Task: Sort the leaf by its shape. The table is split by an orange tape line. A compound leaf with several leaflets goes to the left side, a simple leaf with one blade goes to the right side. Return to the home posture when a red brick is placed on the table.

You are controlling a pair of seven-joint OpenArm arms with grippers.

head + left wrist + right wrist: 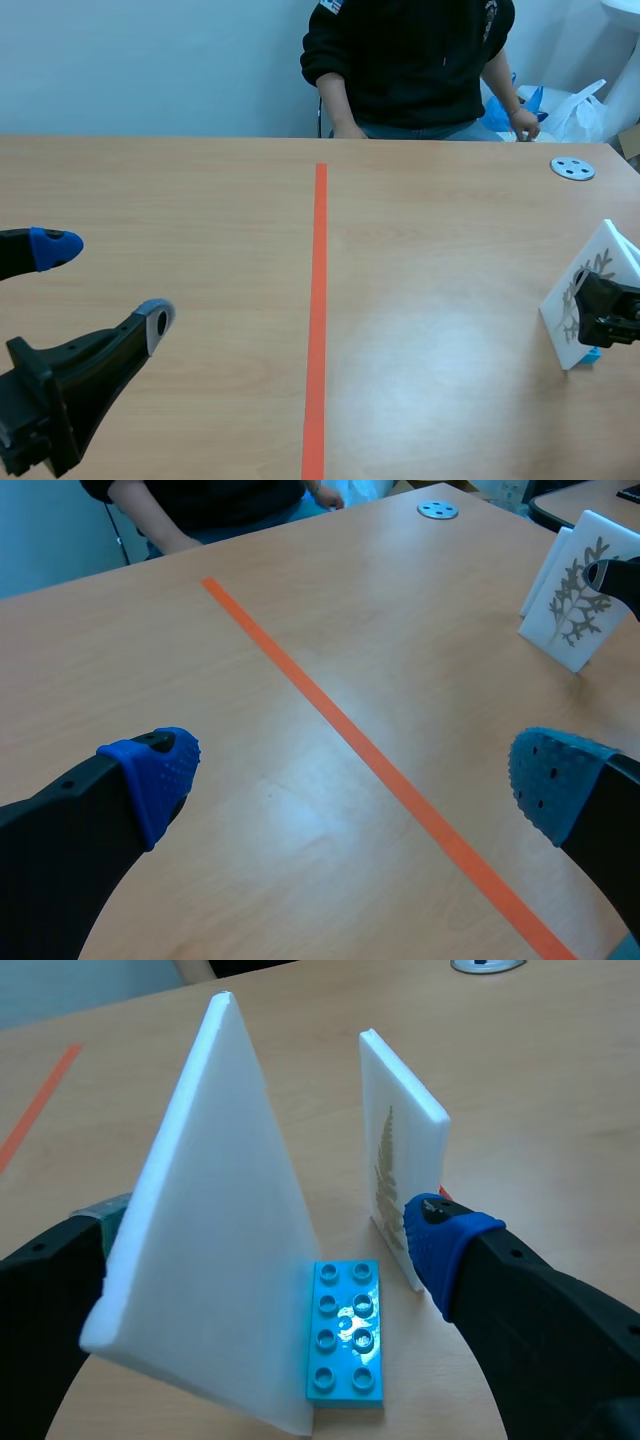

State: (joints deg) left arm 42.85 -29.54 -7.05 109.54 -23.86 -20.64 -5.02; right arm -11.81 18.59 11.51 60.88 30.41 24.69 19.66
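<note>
**Leaf card and grippers on the divided table.** The leaf card point(400, 1110), a thick white tile printed with a branching, many-leaflet sprig point(580, 605), stands nearly upright on its lower edge. It is on the right side of the table point(450, 230), well apart from the orange tape line point(320, 300). The sprig's stem runs up the card, so the long axis is close to vertical, and the printed face is turned toward the tape line.

Just beside that face lies a blue brick point(347, 1330), flat, studs up. On the brick's other side a plain white board point(210, 1220) leans at a tilt.

The right gripper point(272, 1228) is at this group with its fingers wide apart. The plain board and the brick sit between them, and the blue pad point(440, 1235) is at the card's near lower corner. Whether it touches there cannot be told, and nothing looks squeezed.

The left gripper point(355, 775) is also spread with nothing between its pads. It hovers across the line, far from the card.

Judged as a compound leaf, the card belongs on the left side. The right arm is by far the nearer, and the card lies just ahead of its blue-padded finger rather than squarely between the two.

A seated person point(410, 60) and a grey disc point(572, 168) are at the far edge.
</note>
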